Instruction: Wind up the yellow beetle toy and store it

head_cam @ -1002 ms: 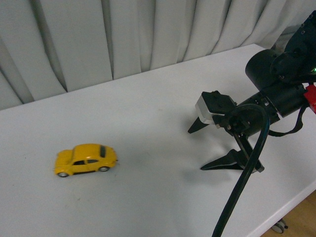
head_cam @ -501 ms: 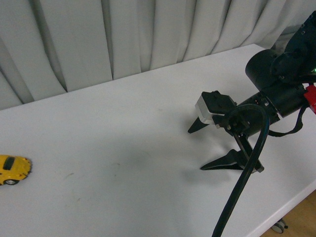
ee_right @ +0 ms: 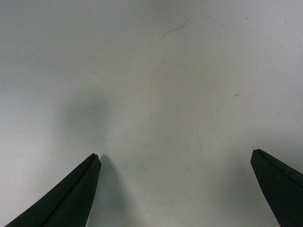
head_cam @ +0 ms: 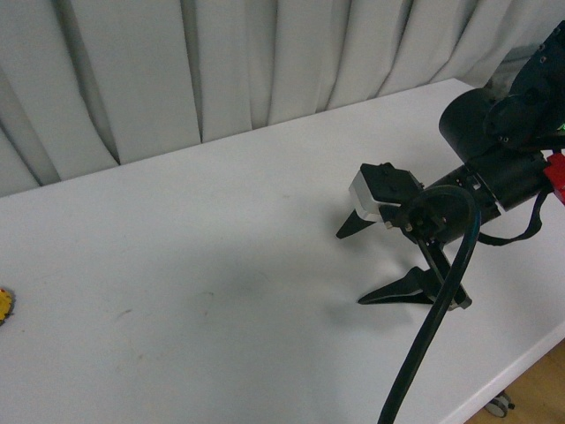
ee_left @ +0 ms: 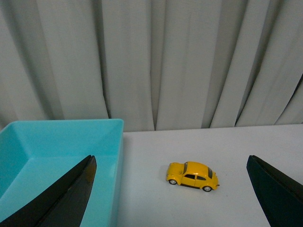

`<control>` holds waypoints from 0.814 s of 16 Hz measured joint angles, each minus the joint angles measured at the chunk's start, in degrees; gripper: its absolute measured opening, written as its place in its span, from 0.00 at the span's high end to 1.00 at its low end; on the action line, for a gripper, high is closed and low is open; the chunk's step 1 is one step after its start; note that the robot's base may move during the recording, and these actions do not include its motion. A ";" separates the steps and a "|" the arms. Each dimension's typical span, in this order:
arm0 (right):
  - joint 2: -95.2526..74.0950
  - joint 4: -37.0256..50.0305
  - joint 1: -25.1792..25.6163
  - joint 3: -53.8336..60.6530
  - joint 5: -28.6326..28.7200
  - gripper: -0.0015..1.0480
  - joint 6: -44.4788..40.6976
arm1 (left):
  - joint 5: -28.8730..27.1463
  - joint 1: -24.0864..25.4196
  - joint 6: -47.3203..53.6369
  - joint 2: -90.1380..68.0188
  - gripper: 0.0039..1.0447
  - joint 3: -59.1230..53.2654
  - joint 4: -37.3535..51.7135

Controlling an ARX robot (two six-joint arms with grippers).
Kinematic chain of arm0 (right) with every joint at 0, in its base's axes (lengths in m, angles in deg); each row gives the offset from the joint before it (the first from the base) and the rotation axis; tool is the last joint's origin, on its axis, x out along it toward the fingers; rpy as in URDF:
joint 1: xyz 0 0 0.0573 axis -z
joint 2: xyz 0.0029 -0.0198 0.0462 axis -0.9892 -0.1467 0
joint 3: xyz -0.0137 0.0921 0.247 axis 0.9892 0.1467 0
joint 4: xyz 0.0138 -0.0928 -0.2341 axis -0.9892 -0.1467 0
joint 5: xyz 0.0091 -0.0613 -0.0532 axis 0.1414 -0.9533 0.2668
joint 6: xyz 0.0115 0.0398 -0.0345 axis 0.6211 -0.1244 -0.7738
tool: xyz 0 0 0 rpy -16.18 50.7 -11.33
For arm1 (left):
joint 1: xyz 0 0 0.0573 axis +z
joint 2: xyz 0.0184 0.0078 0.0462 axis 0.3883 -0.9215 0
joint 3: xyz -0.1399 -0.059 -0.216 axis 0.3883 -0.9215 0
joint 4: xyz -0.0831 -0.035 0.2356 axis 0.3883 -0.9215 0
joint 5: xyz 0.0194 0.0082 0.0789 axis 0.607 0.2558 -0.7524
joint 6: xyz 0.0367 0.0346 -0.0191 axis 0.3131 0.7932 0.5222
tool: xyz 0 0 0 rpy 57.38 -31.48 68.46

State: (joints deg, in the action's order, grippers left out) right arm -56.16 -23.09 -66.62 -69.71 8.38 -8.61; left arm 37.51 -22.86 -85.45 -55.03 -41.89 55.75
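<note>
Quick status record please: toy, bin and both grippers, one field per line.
toy: yellow beetle toy on its wheels on the white table, ungripped
bin: teal bin beside the toy, apart from it; toy not inside
left gripper: open, pointed toward the toy, not touching it
right gripper: open, holding nothing, over bare table
front view: toy only a yellow sliver at the left edge
</note>
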 joint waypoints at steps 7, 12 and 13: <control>14.10 50.31 -10.64 13.03 1.22 0.07 32.81 | 0.00 0.00 0.00 0.00 0.06 0.02 0.00; 21.77 59.08 -12.44 15.02 1.68 0.07 41.97 | 0.00 0.00 0.00 0.00 0.06 0.02 0.00; 23.08 60.50 -12.50 15.41 1.51 0.07 43.87 | 0.00 0.00 0.00 0.00 0.06 0.02 0.00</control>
State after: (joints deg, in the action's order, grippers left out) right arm -33.08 37.41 -79.12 -54.30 9.89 35.25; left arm 37.51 -22.86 -85.45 -55.03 -41.86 55.75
